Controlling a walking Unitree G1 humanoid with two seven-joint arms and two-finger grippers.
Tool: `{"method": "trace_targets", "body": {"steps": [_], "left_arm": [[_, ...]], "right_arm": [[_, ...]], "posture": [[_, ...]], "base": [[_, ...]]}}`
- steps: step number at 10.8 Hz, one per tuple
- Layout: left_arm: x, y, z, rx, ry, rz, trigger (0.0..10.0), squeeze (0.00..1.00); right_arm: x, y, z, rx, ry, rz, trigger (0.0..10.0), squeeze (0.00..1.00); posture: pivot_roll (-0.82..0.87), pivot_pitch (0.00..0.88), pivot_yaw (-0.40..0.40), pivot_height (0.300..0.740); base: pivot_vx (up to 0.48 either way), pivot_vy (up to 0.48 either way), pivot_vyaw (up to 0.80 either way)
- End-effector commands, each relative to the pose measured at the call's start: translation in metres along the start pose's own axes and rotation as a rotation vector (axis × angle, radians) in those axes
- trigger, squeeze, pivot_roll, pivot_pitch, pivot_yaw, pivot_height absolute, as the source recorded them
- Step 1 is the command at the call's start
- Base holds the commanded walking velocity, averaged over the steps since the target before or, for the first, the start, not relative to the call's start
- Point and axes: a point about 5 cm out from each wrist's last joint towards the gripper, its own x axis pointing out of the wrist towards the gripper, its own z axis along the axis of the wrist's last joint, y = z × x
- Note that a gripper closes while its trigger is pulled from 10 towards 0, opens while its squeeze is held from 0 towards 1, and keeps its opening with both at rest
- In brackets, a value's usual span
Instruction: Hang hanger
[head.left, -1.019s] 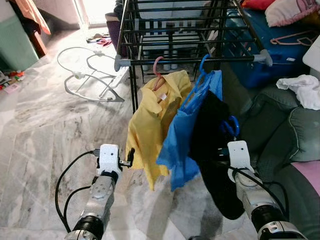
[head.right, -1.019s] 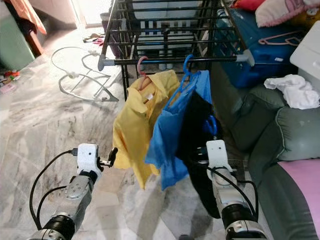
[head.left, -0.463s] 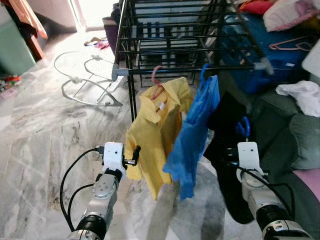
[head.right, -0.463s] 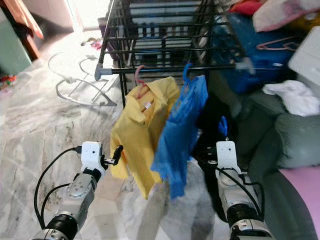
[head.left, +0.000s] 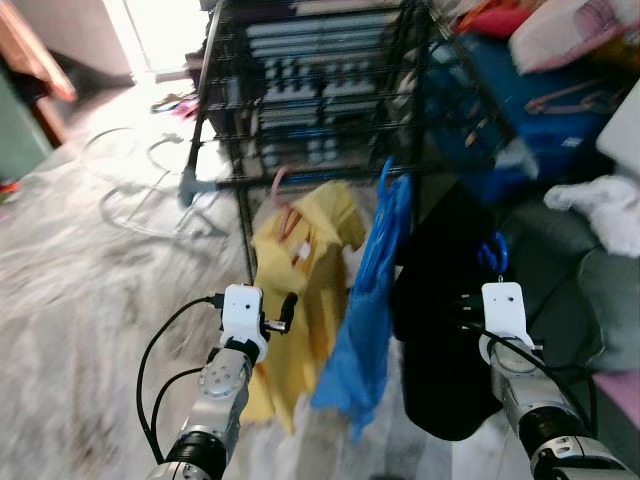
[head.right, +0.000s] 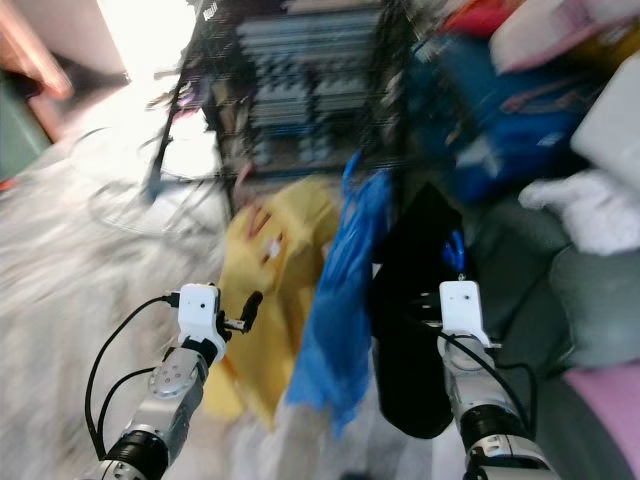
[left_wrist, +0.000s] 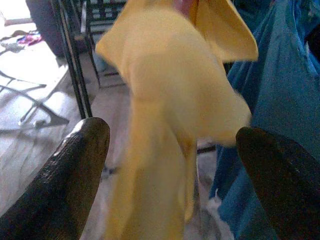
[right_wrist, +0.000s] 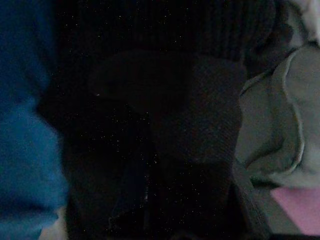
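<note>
Blue hanger (head.left: 491, 254), hook visible above the black garment (head.left: 440, 330), held up near the rack (head.left: 330, 100) by the right gripper (head.left: 463, 312), presumably for hooking on the rail; its fingers are hidden in cloth, state indeterminable. Yellow shirt (head.left: 300, 270) and blue shirt (head.left: 375, 300) already hang there. Left gripper (left_wrist: 170, 165), fingers apart, faces the yellow shirt.

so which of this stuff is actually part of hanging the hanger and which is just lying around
Part of the job:
- black drying rack
- black garment on a blue hanger, by the right gripper
- yellow shirt on a pink hanger
- blue garment
- left gripper, open in front of the yellow shirt

Lying about:
- white cloth
- pink hanger on the blue bedding
- white wire frame on the floor
</note>
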Motion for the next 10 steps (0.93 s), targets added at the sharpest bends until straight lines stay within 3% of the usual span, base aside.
{"method": "trace_targets", "body": {"steps": [1,4,8,10], "left_arm": [[-0.006,0.011,-0.006,0.023,0.026,0.031,10.0,0.00],[-0.006,0.010,-0.007,0.038,0.035,0.045,10.0,0.00],[-0.008,0.015,-0.005,0.050,0.030,0.050,10.0,0.00],[-0.013,0.018,-0.009,0.054,0.037,0.058,10.0,0.00]], "right_arm": [[0.002,0.005,0.014,0.015,-0.056,0.007,10.0,0.00],[0.005,0.004,0.019,0.015,-0.045,0.034,10.0,0.00],[0.005,0.057,0.056,0.006,-0.079,0.268,10.0,0.00],[-0.003,0.093,0.069,-0.022,-0.089,0.403,10.0,0.00]], "posture": [[-0.23,0.069,0.041,0.740],[-0.23,0.081,0.050,0.740],[-0.20,0.096,0.054,0.740],[-0.16,0.106,0.051,0.740]], "base": [[0.000,0.000,0.00],[0.000,0.000,0.00],[0.000,0.000,0.00],[0.000,0.000,0.00]]}}
